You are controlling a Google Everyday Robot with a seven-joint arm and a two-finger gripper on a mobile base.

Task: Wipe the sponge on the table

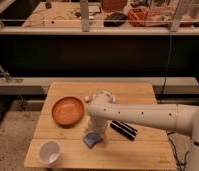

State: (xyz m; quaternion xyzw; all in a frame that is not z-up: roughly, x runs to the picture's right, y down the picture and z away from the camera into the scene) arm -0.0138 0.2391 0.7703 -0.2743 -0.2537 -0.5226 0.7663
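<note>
**Operator:** Where is the end effector, and in what state?

**Technician:** The end effector (95,133) is lowered over the sponge (92,141), which lies on the bench (143,95) directly beneath it. Whether it is open or has a grip on the sponge cannot be told.

**Operator:** How is the wipe done well?

**Technician:** In my judgement, use even downward pressure and short strokes. The orange bowl (68,110) sits just beside the end effector at camera-left, and the black ridged block (123,128) just beside it at camera-right. Avoid both.

**Operator:** Any brands or labels?

**Technician:** No writing is readable.
</note>
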